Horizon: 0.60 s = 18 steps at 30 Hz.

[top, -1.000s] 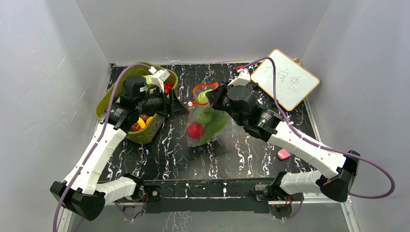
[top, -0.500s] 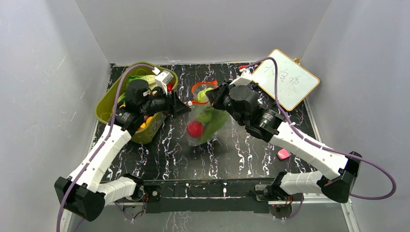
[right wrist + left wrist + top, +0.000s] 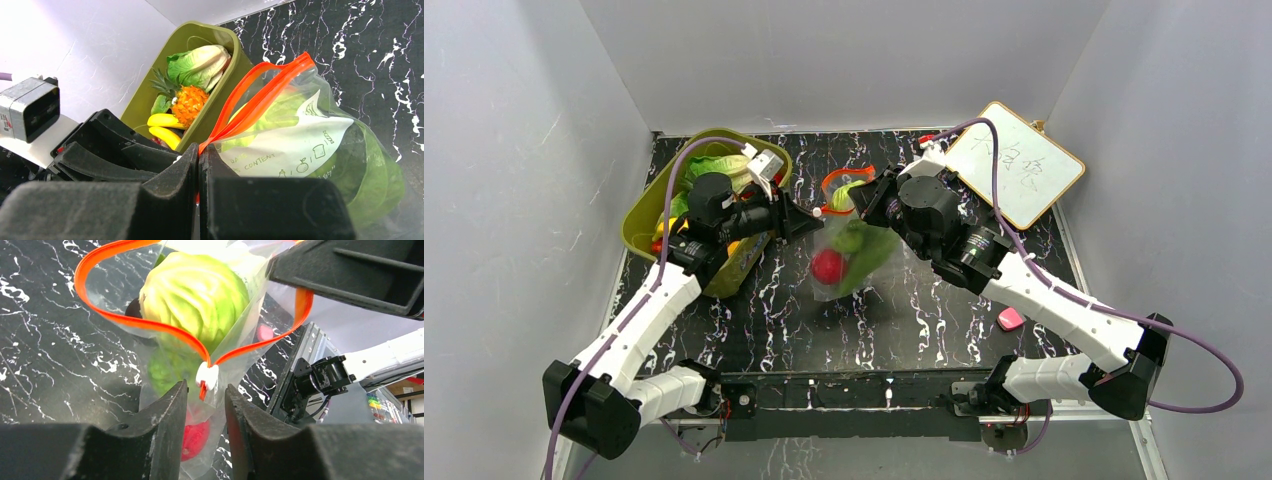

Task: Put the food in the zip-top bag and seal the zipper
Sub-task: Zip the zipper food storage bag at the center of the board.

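Observation:
The zip-top bag (image 3: pixel 856 252) hangs over mid-table, holding a pale green cabbage (image 3: pixel 195 292), green leaves and a red round fruit (image 3: pixel 827 266). Its mouth stands open as a loop of red-orange zipper (image 3: pixel 125 320). My right gripper (image 3: pixel 865 203) is shut on the zipper strip at the mouth's right end, and the pinch shows in the right wrist view (image 3: pixel 199 150). My left gripper (image 3: pixel 810 218) is open. Its fingertips sit on either side of the white slider tab (image 3: pixel 207 376), just short of it, with a narrow gap. More food (image 3: pixel 187 100) lies in the olive tub.
The olive-green tub (image 3: pixel 646 215) stands at the back left under my left arm, with cabbage leaf, a pineapple-like piece and yellow pieces inside. A white wood-framed board (image 3: pixel 1014 162) lies at the back right. A small pink object (image 3: pixel 1011 318) lies near the right arm.
My left gripper has moved slightly right at the bag's slider end. The right gripper and the bag have stayed almost still.

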{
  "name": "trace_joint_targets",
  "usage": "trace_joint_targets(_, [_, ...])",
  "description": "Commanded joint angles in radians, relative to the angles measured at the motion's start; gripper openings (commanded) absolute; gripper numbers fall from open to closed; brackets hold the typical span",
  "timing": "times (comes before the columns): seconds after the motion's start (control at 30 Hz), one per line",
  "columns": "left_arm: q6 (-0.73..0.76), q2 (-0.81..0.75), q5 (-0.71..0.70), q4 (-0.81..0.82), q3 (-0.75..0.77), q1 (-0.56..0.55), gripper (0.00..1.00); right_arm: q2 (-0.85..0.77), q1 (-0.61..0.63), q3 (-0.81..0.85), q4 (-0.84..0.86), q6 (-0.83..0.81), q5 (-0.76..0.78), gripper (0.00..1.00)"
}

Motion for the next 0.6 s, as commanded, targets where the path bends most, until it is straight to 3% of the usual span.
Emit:
trace_joint_targets(0.0, [-0.006,-0.013,0.059,0.131,-0.028,-0.003,0.28,-0.040,-0.005,0.036,0.104,0.026,-0.001,0.00])
trace_joint_targets(0.23, [-0.002,-0.026,0.090,0.201,-0.081,-0.007,0.01,-0.043,-0.005,0.027,0.099,0.039,-0.004,0.00])
trace_joint_targets(0.43, [0.121,-0.038,0.106,0.141,-0.051,-0.008,0.00,-0.048,-0.005,0.016,0.063,0.011,-0.026,0.00])
trace_joint_targets(0.57, [0.199,-0.020,0.135,0.091,-0.009,-0.008,0.00,-0.077,-0.005,-0.001,-0.035,-0.018,-0.063,0.21])
